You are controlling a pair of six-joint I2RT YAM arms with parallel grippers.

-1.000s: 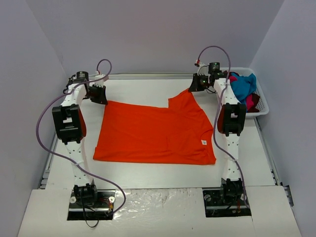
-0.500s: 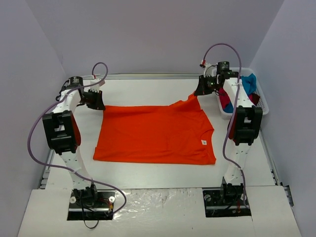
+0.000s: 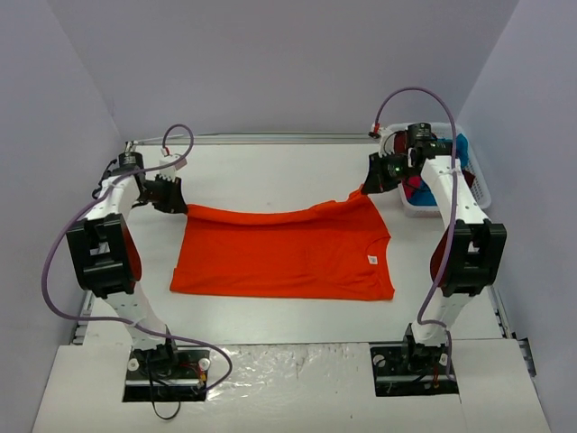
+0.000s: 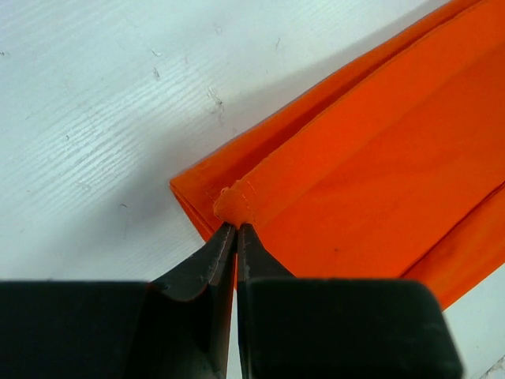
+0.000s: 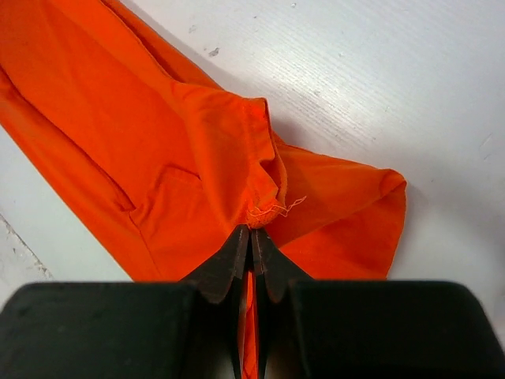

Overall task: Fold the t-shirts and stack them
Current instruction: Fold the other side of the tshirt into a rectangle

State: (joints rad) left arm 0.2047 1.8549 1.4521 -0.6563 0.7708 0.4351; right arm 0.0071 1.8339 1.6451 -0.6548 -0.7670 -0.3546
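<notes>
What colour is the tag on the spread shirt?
White, a small tag on the bright orange cloth t-shirt; top external view.

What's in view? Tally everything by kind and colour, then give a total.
Orange t-shirt: 1
Teal cloth in basket: 1
Pink cloth in basket: 1
White basket: 1
End effectors, shut on that t-shirt: 2 (left end effector, right end effector)
Total: 6

Both arms reach forward, spread apart; left pincer (image 3: 185, 206) and right pincer (image 3: 364, 188) closed.
</notes>
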